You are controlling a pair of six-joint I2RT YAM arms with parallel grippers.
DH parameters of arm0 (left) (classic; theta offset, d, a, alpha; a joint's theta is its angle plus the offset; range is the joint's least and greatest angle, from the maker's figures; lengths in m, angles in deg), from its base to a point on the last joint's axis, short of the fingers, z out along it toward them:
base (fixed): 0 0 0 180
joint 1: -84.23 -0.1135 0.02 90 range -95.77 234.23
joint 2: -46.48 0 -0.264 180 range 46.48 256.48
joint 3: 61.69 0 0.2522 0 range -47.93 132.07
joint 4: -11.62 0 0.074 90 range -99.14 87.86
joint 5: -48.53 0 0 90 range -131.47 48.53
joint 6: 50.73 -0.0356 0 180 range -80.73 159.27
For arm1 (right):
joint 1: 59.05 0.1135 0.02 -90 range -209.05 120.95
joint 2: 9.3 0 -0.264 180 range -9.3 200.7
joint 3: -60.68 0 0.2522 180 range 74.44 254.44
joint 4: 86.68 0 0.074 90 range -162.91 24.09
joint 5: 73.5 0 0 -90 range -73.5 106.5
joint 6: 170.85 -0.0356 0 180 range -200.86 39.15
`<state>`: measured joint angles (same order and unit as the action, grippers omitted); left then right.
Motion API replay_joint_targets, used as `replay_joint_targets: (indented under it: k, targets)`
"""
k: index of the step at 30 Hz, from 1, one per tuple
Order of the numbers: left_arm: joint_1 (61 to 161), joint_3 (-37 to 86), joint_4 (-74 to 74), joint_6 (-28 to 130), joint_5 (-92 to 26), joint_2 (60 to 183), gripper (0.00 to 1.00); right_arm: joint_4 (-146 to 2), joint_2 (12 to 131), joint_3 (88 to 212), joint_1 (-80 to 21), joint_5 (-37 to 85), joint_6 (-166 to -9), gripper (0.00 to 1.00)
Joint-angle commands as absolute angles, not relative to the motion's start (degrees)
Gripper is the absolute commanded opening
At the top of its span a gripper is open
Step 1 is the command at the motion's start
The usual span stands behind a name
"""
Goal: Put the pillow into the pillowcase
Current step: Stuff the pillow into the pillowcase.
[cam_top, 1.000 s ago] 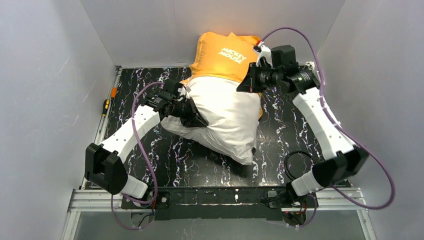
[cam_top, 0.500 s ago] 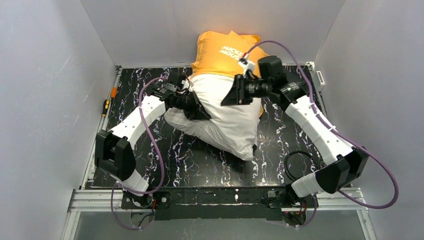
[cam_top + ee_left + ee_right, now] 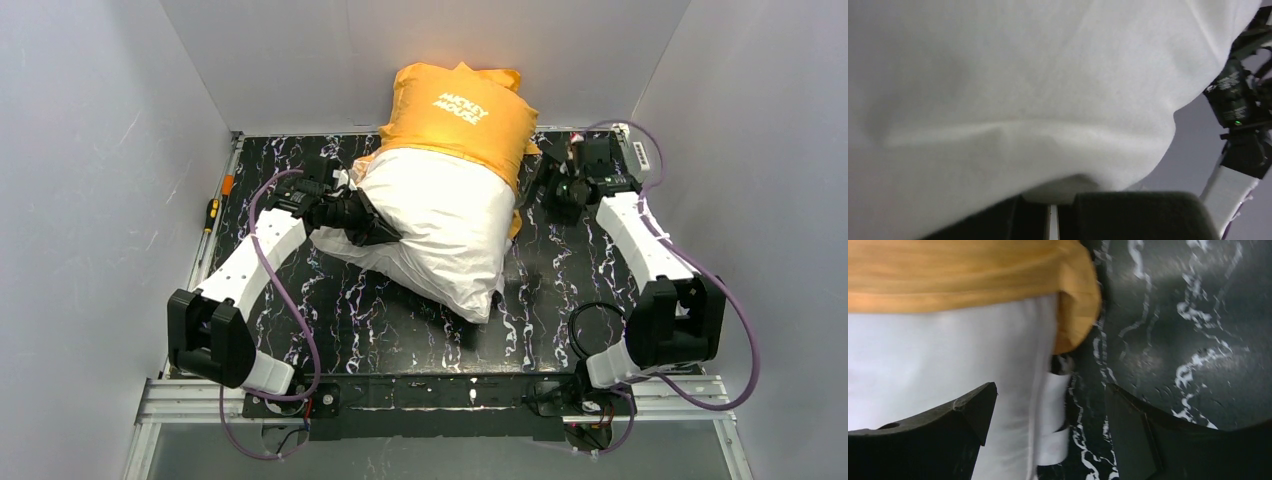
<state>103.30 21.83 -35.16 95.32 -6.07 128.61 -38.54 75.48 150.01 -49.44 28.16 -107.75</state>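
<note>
Left gripper closed, pillow halfway inside pillowcase

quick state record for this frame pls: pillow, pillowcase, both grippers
pillow: far end inside the pillowcase, near part sticking out onto the table
pillowcase: orange, lettering side up, at the back wall
left gripper: shut, pressed into the pillow's left side
right gripper: open, empty, low beside the pillowcase's right edge
task: insertion partial, not finished
</note>
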Motion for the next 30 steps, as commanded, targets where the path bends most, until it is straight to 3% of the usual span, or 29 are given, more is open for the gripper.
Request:
replay_joint_targets:
  k: [1, 6, 12, 13, 17, 18, 19, 27, 30]
  targets:
    - [101.42, 23.70, -30.99, 96.27, -3.35, 125.56, 0.00, -44.17, 78.33, 141.11, -51.66, 26.06, -108.85, 0.87]
    - [101.28, 24.59, -31.61, 96.06, -2.68, 124.55, 0.00, -53.37, 87.06, 138.91, -51.58, 31.87, -110.04, 0.87]
    - [101.17, 24.81, -33.19, 95.27, -0.70, 123.91, 0.00, -60.40, 99.13, 145.05, -51.07, 34.98, -111.98, 0.84]
    - [101.17, 24.98, -33.51, 95.10, -0.73, 123.57, 0.00, -62.54, 100.45, 145.59, -51.05, 36.57, -112.03, 0.78]
    - [101.02, 25.52, -33.59, 95.27, -0.49, 122.78, 0.00, -65.69, 101.82, 148.82, -51.05, 44.99, -110.67, 0.26]
    - [100.94, 25.59, -33.27, 95.50, -0.09, 123.00, 0.00, -64.55, 100.86, 149.68, -50.91, 46.06, -109.81, 0.06]
    - [100.93, 25.86, -32.99, 95.73, 0.39, 123.35, 0.00, -62.46, 99.12, 150.53, -50.72, 47.18, -108.74, 0.01]
    - [100.95, 28.22, -27.27, 100.30, 2.65, 126.96, 0.00, -42.43, 76.97, 155.20, -48.76, 54.86, -104.92, 0.01]
    - [100.62, 29.72, -25.38, 102.40, 3.37, 128.19, 0.00, -44.89, 68.79, 155.90, -47.10, 56.55, -111.66, 0.01]
